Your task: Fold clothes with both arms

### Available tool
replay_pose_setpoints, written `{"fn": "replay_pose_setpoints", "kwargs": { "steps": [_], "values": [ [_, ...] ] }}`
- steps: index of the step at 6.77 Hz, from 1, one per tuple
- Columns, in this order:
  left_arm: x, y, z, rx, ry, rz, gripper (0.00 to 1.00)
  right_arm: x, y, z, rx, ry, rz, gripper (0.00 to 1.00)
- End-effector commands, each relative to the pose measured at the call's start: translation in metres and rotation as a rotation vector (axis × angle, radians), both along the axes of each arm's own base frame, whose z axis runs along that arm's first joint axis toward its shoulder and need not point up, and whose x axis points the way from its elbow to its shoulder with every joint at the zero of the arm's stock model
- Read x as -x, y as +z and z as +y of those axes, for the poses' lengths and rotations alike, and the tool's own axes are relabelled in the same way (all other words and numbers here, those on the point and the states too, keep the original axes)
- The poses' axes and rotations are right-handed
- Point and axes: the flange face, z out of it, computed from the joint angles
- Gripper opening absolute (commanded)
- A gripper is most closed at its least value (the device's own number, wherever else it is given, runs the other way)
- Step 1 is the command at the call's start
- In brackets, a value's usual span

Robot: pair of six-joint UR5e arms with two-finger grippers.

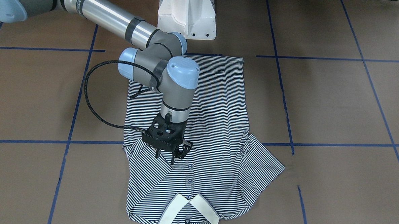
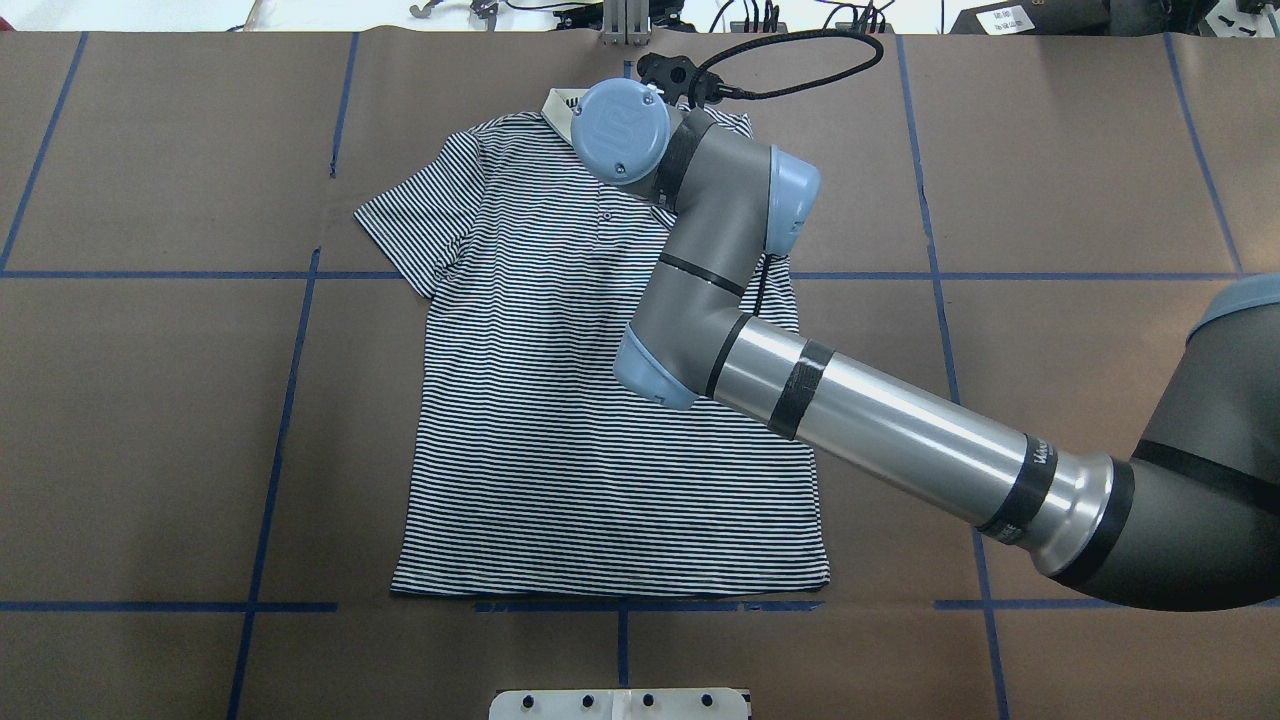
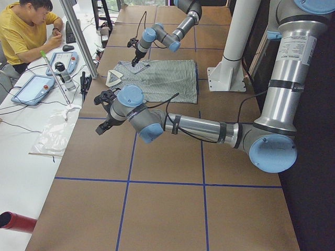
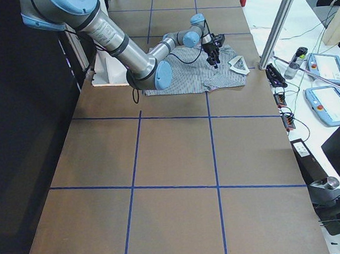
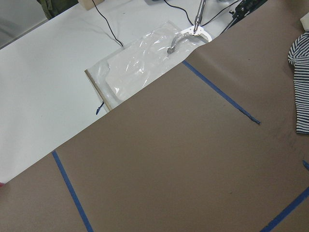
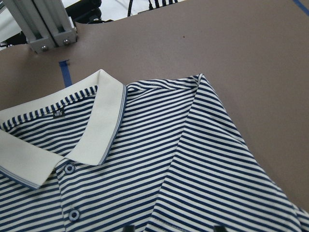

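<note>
Striped shirt [image 2: 560, 400]: one sleeve folded in, the rest to do.
Robot taken as 6 o'clock. The shirt lies flat and front up on the table [image 2: 150, 400], with its collar [image 1: 195, 209] at 12 and its hem at 6. The 2 o'clock sleeve [image 6: 217, 159] is turned in over the chest. The 10 o'clock sleeve [image 2: 420, 220] is spread out, and the body is unfolded. The right gripper [image 1: 169, 154] hangs at the turned-in sleeve, jaws half open, holding nothing; whether it touches the cloth is unclear. The left gripper [image 3: 102, 125] is out at 9 o'clock over bare table, well apart from the shirt; I cannot tell how its jaws stand. By my reckoning, what remains is the second sleeve, then the body fold.
</note>
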Motion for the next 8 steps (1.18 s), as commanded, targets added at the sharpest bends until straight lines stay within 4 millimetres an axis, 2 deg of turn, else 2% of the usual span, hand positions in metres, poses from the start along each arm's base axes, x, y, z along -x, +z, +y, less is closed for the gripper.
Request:
{"fn": "replay_pose_setpoints", "kwargs": {
  "steps": [1,2,3,4,5,6,7,8],
  "values": [
    [-0.068,-0.047,-0.013,0.003,0.046,0.083,1.00,-0.082,-0.003,-0.040,0.011,-0.192,0.006,1.00],
    [-0.124,-0.053,-0.010,0.057,0.097,0.128,1.00,-0.137,0.028,-0.038,-0.029,-0.278,0.014,1.00],
    [-0.157,-0.067,-0.014,0.127,0.045,0.172,1.00,-0.202,0.072,-0.033,-0.047,-0.362,-0.006,1.00],
    [-0.200,-0.084,-0.017,0.207,-0.026,0.216,0.95,-0.265,0.107,-0.032,-0.082,-0.420,-0.008,1.00],
    [-0.239,-0.095,-0.027,0.315,-0.098,0.277,0.74,-0.315,0.143,-0.036,-0.113,-0.482,0.004,1.00],
    [-0.276,-0.094,-0.037,0.395,-0.186,0.304,0.59,-0.360,0.190,-0.031,-0.163,-0.546,-0.040,1.00],
    [-0.310,-0.088,-0.046,0.417,-0.269,0.296,0.58,-0.391,0.234,-0.015,-0.201,-0.563,-0.088,1.00],
    [-0.341,-0.079,-0.050,0.426,-0.314,0.277,0.58,-0.401,0.248,-0.008,-0.212,-0.561,-0.099,1.00]
  ]
}}
